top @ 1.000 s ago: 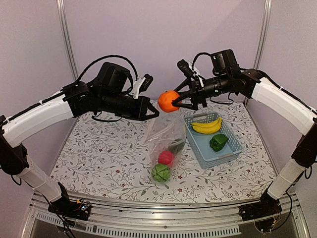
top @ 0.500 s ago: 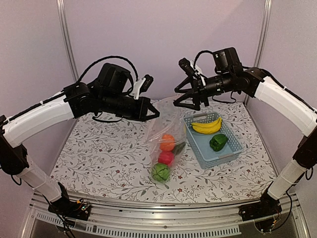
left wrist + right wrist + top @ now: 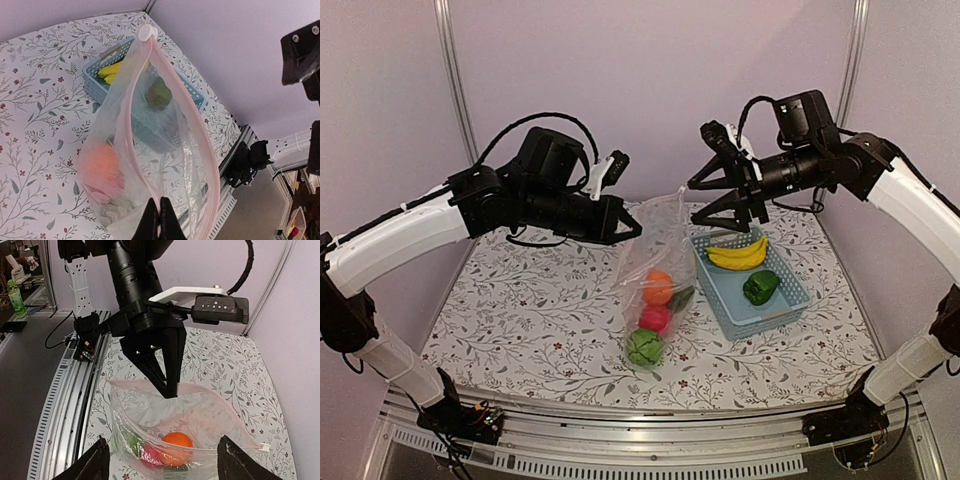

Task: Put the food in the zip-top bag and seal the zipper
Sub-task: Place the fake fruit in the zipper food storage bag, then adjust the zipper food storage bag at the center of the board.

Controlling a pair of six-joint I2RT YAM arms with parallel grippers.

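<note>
The loading step is under way, with the sealing yet to come. The left claw is clenching the rim of the bag and holding it up above the worktop, so the bag is hanging with its bottom resting on the flowered cloth. In the left wrist view the pink zipper is gaping in a long oval, so the mouth is standing open.

Inside the bag, the orange is sitting on top of the pink-red fruit, with the green ball lying at the bottom. A darker piece beside the orange is probably the mango, though the crinkled plastic is blurring it.

The right claw is hovering just beside the bag's mouth, released and gripping nothing, its fingers spread wide.

The bananas and the green pepper are lying in the blue basket, just to the right of the bag. The next move is likely calling for the right claw to be closing on the bag's rim, while the left claw is holding the rim steady and high.
</note>
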